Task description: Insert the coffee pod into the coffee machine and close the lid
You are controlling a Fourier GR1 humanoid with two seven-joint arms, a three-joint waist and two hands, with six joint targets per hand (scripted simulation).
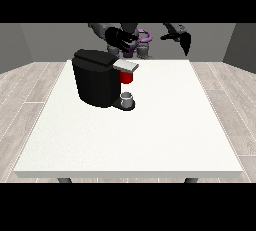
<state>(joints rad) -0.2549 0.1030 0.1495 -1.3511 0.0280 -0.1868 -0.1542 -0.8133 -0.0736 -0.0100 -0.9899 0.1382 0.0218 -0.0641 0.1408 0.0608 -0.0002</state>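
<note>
Two hands are seen above the table's (150, 140) far edge. Above the coffee machine's (97, 80) lid (125, 65), one hand (119, 37) is spread, holding nothing. A grey thing (127, 99), perhaps the pod, sits at the machine's base. Well right of the machine, the other hand (183, 39) hangs empty, fingers straight.

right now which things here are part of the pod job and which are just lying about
Part of the job:
coffee machine
its lid
red thing at the machine
hand at the view's left, above the machine
hand at the view's right, raised

Just there:
table
grey thing on the machine's base, maybe a cup; I cannot tell it for the pod
</note>
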